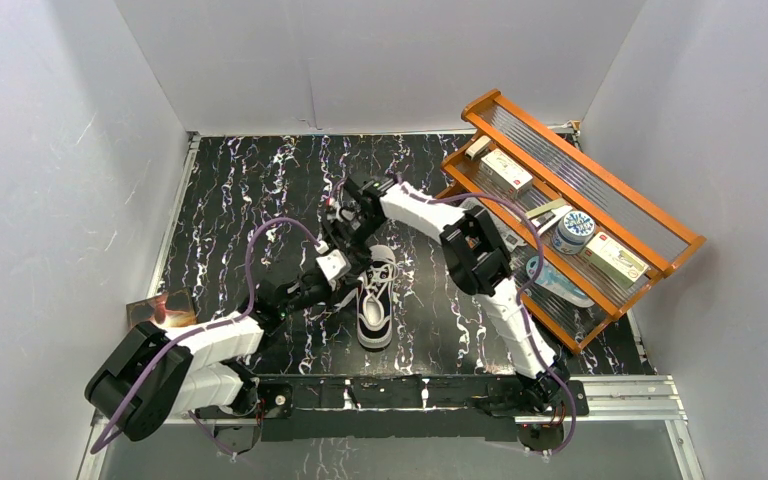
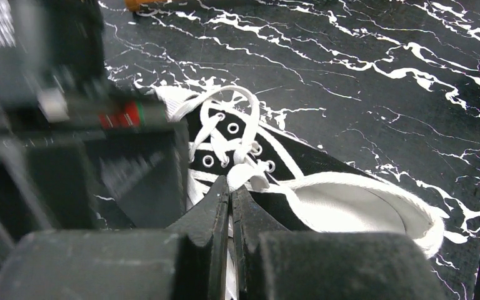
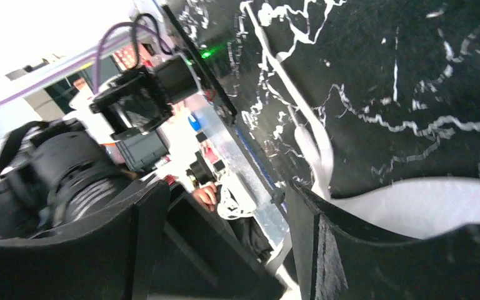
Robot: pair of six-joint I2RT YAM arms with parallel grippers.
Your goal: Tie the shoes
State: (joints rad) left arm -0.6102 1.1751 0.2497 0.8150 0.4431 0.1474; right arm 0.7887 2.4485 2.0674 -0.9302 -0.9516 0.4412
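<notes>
White walls box in a black, white-veined tabletop (image 1: 230, 200), with an orange wooden rack (image 1: 600, 180) standing close by the right arm's elbow. The sneaker (image 1: 376, 305) lies to the right of both grippers' fingers, just ahead of the left gripper (image 2: 230, 186) and close below the right gripper (image 3: 225, 244).

The left gripper's jaws are pressed together on a white lace (image 2: 245, 176), which comes out of the fingertips and runs straight into the crossed lacing over the eyelets (image 2: 232, 128) just beyond them. The right gripper's jaws stand wide apart and hold nothing. A second lace strand (image 3: 317, 147) trails over the table past its right-hand finger, and a broad, blurred white band lies against that finger; I cannot tell whether it touches.

The shoe looks small and light, so I judge that a firm pull on a lace would drag or tip it rather than tighten it. The laces are flat, limp and probably slick, so they would sag and slide out of a loose pinch. The best hold seems to be the free strand near the right finger, taken close to the eyelets and flat across the pads, with tension kept gentle against the left gripper's pinch.
</notes>
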